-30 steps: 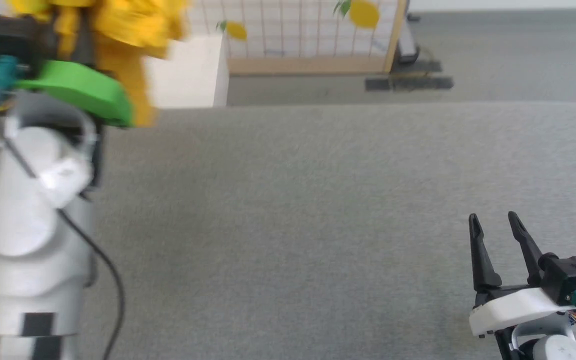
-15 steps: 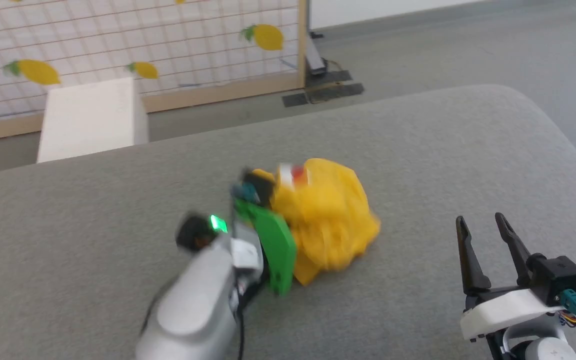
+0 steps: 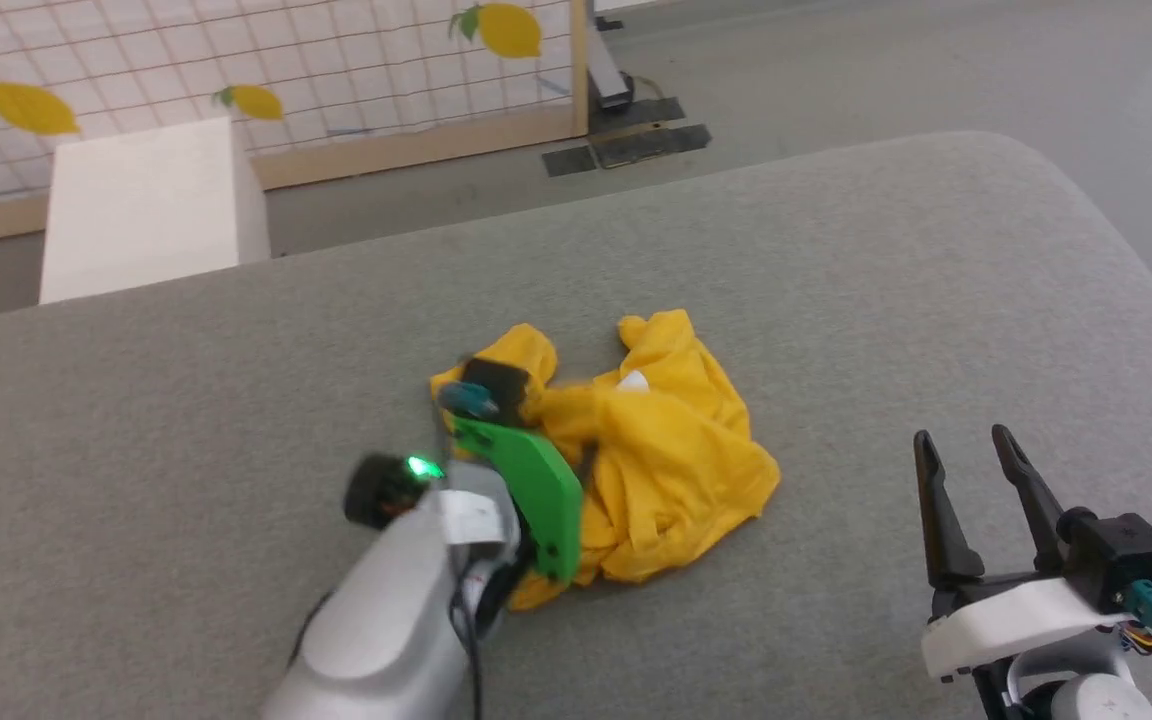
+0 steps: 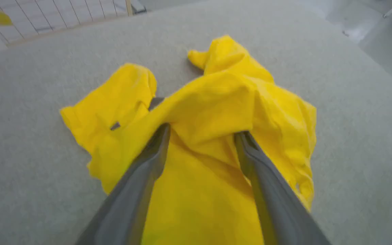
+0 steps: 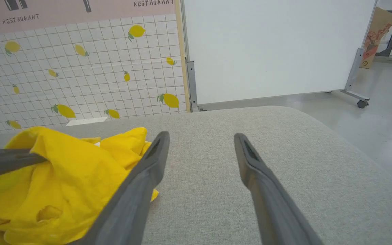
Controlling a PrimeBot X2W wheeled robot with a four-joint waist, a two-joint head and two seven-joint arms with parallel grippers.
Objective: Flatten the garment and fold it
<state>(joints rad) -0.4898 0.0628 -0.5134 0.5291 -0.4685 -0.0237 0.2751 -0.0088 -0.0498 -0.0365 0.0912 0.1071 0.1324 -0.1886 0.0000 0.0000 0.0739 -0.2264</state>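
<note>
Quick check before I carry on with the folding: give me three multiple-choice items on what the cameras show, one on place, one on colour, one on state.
1. Where does the garment lie?
A. on the white box
B. on the grey padded surface
C. on the floor

2. What colour is the garment?
A. green
B. white
C. yellow

3. How does the right gripper stand?
A. open, holding nothing
B. shut on the garment
C. shut on nothing

Answers:
1 B: in the head view it sits crumpled on the grey padding.
2 C: its cloth is bright yellow in all three views.
3 A: its fingers stand apart with nothing between them, off to the side of the garment.
</note>
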